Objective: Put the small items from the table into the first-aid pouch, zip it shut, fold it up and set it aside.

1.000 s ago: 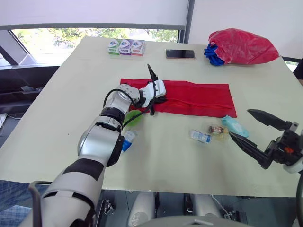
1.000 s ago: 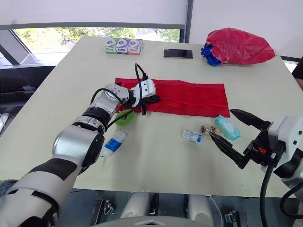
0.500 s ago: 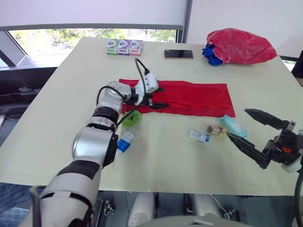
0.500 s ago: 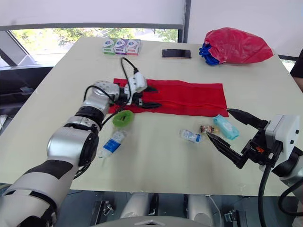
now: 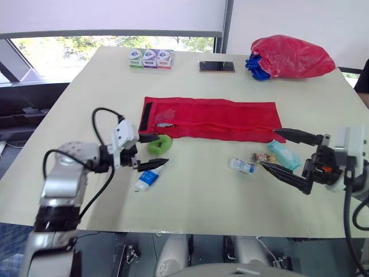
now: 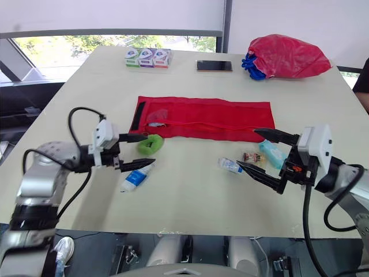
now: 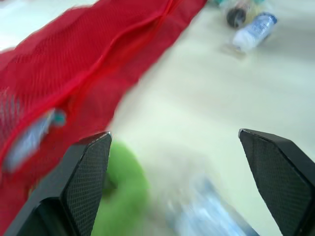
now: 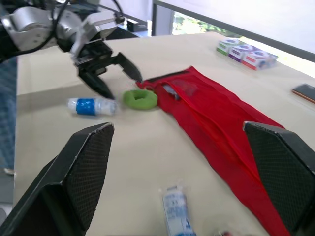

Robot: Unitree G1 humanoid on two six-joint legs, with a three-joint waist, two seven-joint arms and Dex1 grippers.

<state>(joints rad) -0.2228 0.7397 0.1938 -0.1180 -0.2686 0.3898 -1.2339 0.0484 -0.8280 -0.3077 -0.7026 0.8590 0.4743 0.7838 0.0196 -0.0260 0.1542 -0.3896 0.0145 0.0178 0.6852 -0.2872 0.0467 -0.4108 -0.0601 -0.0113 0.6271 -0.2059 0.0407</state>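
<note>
Left gripper (image 5: 163, 149) hangs open beside the green ring (image 5: 161, 145) — touching, perhaps.

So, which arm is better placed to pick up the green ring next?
Left. The left claw is open right beside the green ring; the right claw is across the table.

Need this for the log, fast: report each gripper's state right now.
Left gripper: open, holding nothing.
Right gripper: open, holding nothing.
</note>
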